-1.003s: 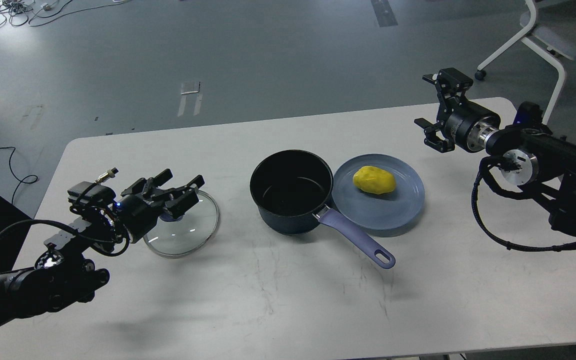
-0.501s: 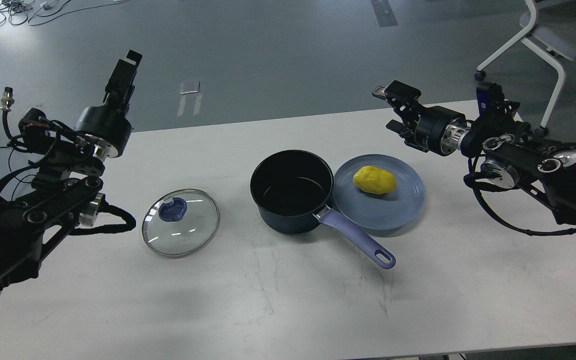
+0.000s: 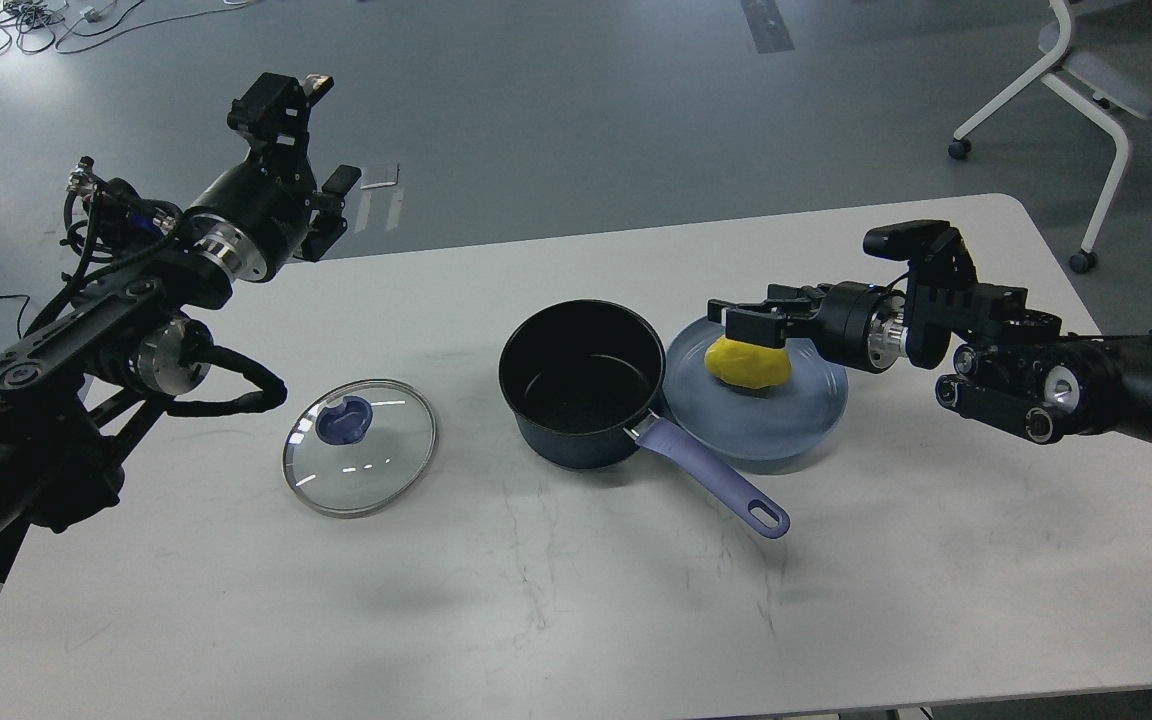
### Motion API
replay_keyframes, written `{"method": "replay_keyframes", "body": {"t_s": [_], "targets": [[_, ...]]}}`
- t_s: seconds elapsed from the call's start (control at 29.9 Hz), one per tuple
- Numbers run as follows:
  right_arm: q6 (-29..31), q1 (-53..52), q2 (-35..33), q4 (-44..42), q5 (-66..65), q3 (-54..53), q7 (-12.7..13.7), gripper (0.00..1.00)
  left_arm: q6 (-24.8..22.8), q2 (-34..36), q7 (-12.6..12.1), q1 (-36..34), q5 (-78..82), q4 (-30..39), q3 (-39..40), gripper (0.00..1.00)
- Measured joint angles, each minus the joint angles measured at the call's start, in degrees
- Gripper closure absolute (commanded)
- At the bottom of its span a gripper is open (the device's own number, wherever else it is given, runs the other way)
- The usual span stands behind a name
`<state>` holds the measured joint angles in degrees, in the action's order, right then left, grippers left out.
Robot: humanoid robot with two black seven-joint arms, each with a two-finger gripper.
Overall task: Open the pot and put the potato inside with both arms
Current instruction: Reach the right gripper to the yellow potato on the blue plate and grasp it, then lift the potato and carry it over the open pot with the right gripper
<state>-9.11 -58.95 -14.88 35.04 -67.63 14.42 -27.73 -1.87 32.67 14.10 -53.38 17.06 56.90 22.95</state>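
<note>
The black pot with a purple handle stands open in the middle of the table. Its glass lid with a purple knob lies flat on the table to the left of it. The yellow potato rests on the blue plate just right of the pot. My right gripper is low over the plate, its fingers apart and straddling the top of the potato, part of which it hides. My left gripper is open and empty, raised high at the far left, well away from the lid.
The white table has bare room in front of the pot. The pot's handle points toward the front right. A white chair stands on the floor behind the table's right corner. Cables lie on the floor at the far left.
My left gripper rose up and back. My right gripper came down and left from the table's far right to the potato.
</note>
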Motion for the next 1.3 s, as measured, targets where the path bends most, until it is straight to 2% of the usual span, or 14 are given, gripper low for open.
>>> {"method": "replay_keyframes", "body": {"t_s": [0.17,0.43,0.63,0.7,0.74,0.77,0.9,1.3], "targets": [[-3.5,-0.9,3.3,-4.2,-2.5,7.4,-0.3,0.00,0.1,0.1,0.3,0.9,0.6,0.0,-0.1,0.02],[-3.9,-1.0,5.2,-6.6,-2.7,10.8,-0.3,0.01,0.0,0.5,1.4,2.3,0.8,0.0,-0.4,0.02],[-3.9,-1.1,5.4,-6.7,-2.7,15.0,-0.3,0.22,0.0,0.3,2.5,2.5,2.3,0.0,-0.5,0.02],[-3.9,-1.1,5.4,-6.7,-2.7,16.8,-0.3,0.43,0.0,0.3,3.1,2.5,2.7,0.0,-0.5,0.02],[-3.9,-1.1,5.3,-6.7,-2.7,17.8,-0.3,0.48,0.0,0.3,3.3,2.5,2.9,0.0,-0.5,0.02],[-3.8,-1.1,5.3,-6.8,-2.7,18.6,-0.3,0.57,0.0,0.2,3.4,2.5,2.9,0.0,-0.5,0.02],[-4.2,-1.1,5.1,-8.0,-2.8,20.7,-0.3,0.79,0.0,-0.1,3.5,2.5,3.0,0.1,-0.5,0.02],[-11.5,-1.9,5.2,-7.8,-2.0,20.3,-0.3,0.81,0.2,-0.1,3.6,2.6,3.1,0.1,-0.6,0.02]]}}
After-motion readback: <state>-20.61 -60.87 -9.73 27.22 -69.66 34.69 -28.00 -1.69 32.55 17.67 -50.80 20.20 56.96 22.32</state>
